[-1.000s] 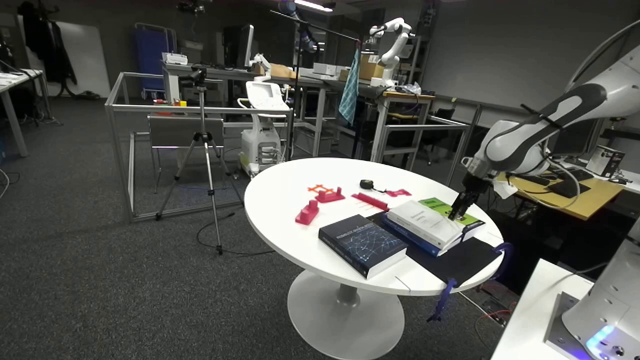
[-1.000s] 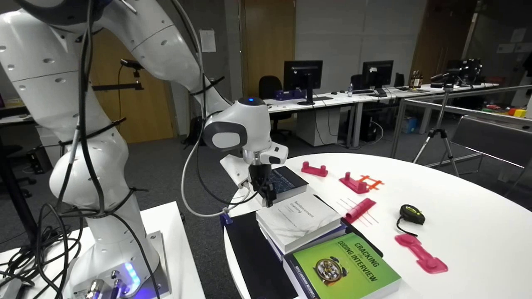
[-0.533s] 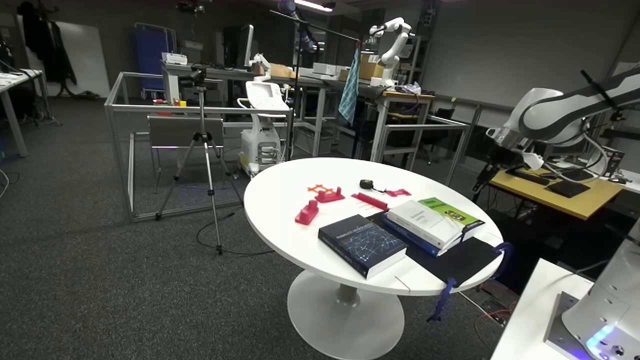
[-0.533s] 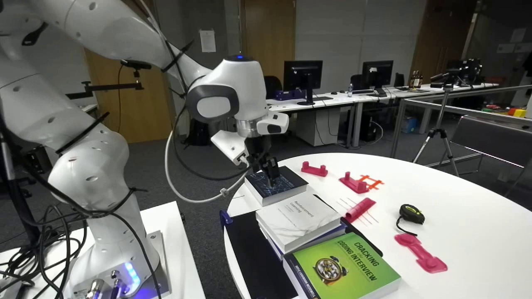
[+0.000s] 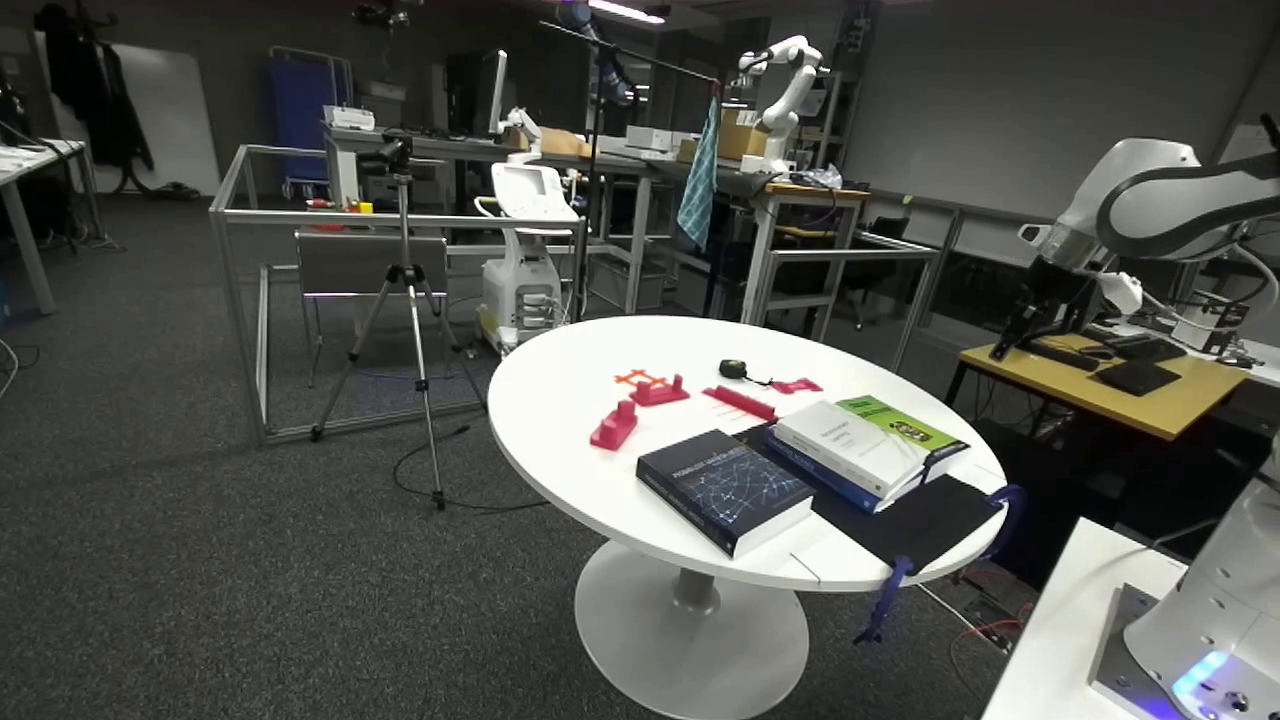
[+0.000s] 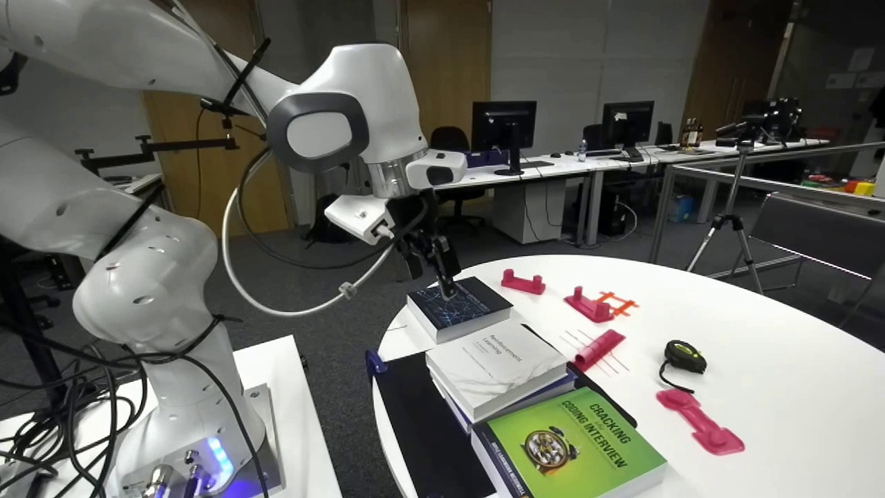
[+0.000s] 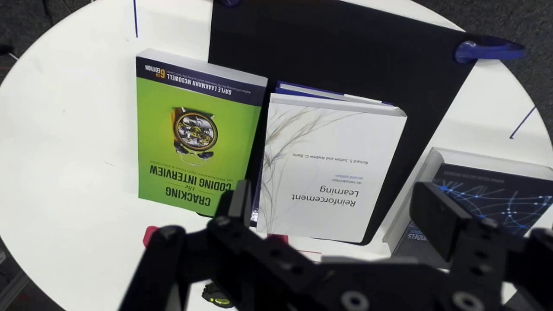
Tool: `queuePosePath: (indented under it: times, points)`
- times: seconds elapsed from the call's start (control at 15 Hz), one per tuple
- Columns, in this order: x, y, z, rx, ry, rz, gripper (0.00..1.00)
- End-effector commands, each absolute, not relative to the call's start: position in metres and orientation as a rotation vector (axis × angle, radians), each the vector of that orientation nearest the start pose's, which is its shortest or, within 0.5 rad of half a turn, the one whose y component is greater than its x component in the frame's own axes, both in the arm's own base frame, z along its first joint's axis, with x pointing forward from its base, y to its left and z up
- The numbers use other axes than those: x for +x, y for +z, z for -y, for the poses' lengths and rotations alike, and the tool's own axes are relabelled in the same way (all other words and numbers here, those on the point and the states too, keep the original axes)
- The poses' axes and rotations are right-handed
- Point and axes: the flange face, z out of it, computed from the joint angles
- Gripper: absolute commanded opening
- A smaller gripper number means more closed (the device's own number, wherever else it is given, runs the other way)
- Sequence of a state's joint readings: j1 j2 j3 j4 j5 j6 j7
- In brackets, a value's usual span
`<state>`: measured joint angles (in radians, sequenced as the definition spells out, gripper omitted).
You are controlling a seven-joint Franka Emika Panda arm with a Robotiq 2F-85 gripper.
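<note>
- In an exterior view, far left: one white board point(image 5: 180, 110), dark coats point(image 5: 66, 60) hanging before it; grey carpet point(image 5: 200, 550) underfoot.
- Next we log one tripod point(image 5: 406, 273), then one wheeled white machine point(image 5: 525, 280).
- Centre: one round white table point(image 5: 560, 370) on a single pedestal point(image 5: 696, 590); behind it, one hanging teal cloth point(image 5: 702, 175) and a further white robot arm point(image 5: 785, 105).
- Right: one yellow-topped desk point(image 5: 1160, 415).
- On the table we count four pink pieces point(image 5: 614, 428), all apart, and one orange lattice point(image 5: 640, 378) close by one of them.
- Books, four: a dark book point(image 5: 725, 490) flat on its own, a white book point(image 5: 850, 440) on top of a blue book point(image 5: 825, 480), a green book point(image 5: 890, 412) just beside that pair.
- One tape measure point(image 5: 733, 368), near a pink piece.
- One black mat point(image 5: 925, 525) under the stacked pair, two blue fittings point(image 5: 1014, 510) at its corners.
- One gripper point(image 7: 337, 205), raised above the table, apart from the books; its two fingers point(image 7: 438, 220) stand wide apart; the wrist view shows us the white book between them.
</note>
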<state>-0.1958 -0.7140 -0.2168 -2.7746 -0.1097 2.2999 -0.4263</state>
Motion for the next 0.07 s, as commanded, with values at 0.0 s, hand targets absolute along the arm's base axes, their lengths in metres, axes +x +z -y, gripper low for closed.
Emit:
queuePosePath:
  times: [0.0]
  points:
    - [0.3171,0.4302,0.1366,-3.156,-0.368,0.179,1.00]
